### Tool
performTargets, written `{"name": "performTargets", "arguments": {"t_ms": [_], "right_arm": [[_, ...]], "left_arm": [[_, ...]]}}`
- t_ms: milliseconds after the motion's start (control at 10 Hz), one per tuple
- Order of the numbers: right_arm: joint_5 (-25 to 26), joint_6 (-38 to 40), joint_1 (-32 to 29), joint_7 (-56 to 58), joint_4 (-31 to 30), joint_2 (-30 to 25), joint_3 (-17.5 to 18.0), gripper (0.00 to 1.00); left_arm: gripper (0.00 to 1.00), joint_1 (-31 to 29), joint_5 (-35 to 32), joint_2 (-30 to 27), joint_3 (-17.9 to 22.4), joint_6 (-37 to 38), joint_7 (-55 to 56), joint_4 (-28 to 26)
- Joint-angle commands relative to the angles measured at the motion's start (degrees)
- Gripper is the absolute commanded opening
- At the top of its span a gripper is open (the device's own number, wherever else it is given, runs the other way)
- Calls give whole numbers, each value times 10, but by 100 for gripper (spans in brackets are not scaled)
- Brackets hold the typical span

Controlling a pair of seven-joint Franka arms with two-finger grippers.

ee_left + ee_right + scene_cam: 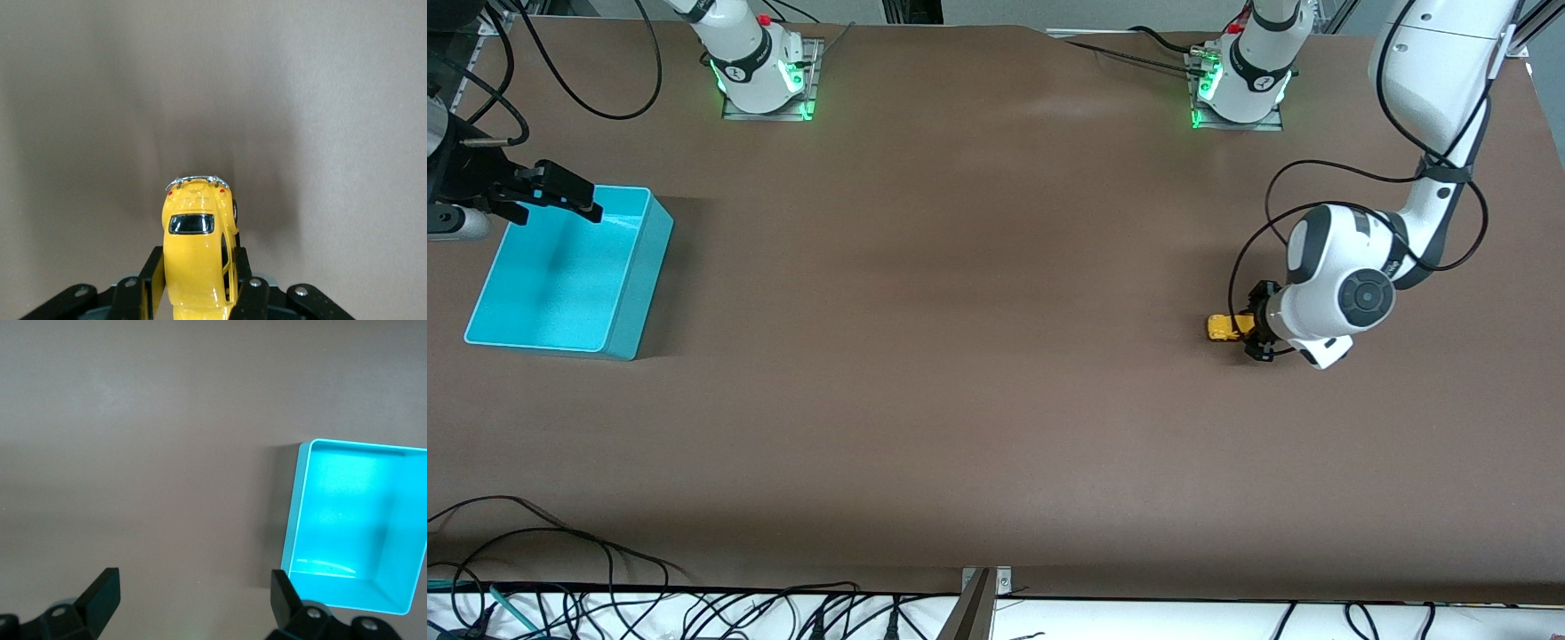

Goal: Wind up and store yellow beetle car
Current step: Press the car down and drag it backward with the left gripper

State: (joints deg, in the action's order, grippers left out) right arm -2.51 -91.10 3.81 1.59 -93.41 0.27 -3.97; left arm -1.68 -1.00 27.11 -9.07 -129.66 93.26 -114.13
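So the left hand [1249,331] was down at the brown counter [978,356], toward the left arm's end of it and well in from the edge nearest the front camera; its fingers [248,283] were clamped tight on the yellow beetle car [1224,327], one on each flank of the body; in the left wrist view the car [199,257] poked out from between them, roof up, dark window and a chrome bumper with two little red lights showing; whether the wheels were actually touching the counter, I couldn't tell. The right hand [560,194] was way off at the right arm's end, hanging over the corner of the teal bin [636,293] that sat farthest from the front camera; its fingers [100,597] were spread wide with nothing between them; that arm was just waiting. The bin stood upright near the counter's edge at that end, well apart from the car; its inside looked bare in the right wrist view [297,520].
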Motion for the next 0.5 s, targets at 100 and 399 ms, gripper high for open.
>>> {"name": "performTargets", "arguments": {"t_ms": [100,399], "right_arm": [[-10,7,-2,-4,0,-8,3,100],[-10,7,-2,-4,0,-8,3,100]], "left_arm": [[0,2,-12,28,-9,-42,13,-2],[0,-7,-17,43,-9,-53,7,-4]]}}
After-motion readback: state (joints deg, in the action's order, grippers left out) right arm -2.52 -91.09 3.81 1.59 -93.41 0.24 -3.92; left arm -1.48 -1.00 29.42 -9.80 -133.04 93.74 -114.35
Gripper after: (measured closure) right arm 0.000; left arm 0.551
